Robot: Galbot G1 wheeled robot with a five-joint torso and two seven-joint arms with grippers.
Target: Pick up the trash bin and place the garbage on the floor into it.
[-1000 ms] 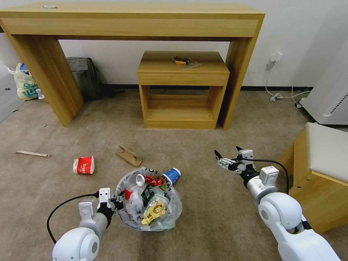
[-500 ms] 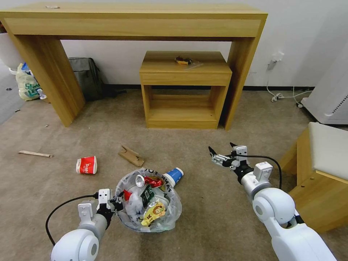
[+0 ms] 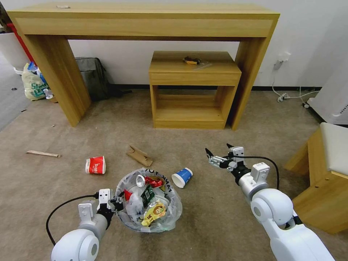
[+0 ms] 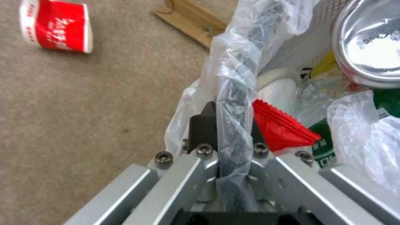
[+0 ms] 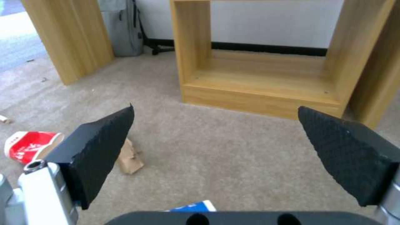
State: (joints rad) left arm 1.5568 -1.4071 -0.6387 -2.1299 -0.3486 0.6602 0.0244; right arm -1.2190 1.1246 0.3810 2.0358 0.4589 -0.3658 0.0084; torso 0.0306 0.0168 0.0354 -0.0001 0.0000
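Floor: beige short-pile carpet [image 3: 217, 217] is laid across the room up to a white wall with a dark skirting strip.
Furniture: a long wooden desk [image 3: 145, 21] is set against the wall; a smaller wooden side table [image 3: 194, 69] with an open shelf is placed under it; a wooden bench with a pale cushion [image 3: 331, 174] is seen at the robot's right.
Trash bin: the trash bin [image 3: 125, 214], lined with a crinkly translucent bag, is positioned low in the head view, just before the left arm; it is already loaded with a can, a red wrapper, a green packet and a yellow printed wrapper.
Left gripper: the left gripper [image 3: 116, 203] is clamped on the bin's left rim; in the left wrist view the bag-covered rim [image 4: 235, 103] is pinched between the dark fingertips [image 4: 202, 126].
Right gripper: the right gripper [image 3: 218, 151] is held above bare carpet, well to the right of the bin, with its jaws spread wide and nothing between them; the two black pads [image 5: 98, 150] are seen far apart in the right wrist view.
Garbage on carpet: a blue paper cup [image 3: 182, 177] is lying on its side just beyond the bin's far right edge; a red paper cup [image 3: 95, 165] is lying on its side to the bin's far left; a cardboard scrap [image 3: 139, 156] is lying between the two cups, farther from the robot; a wooden stick [image 3: 42, 154] is lying well to the left.
Other items: a grey backpack [image 3: 94, 78] is propped behind the desk's left leg; a yellow-green shopping bag [image 3: 33, 83] is set beyond it.
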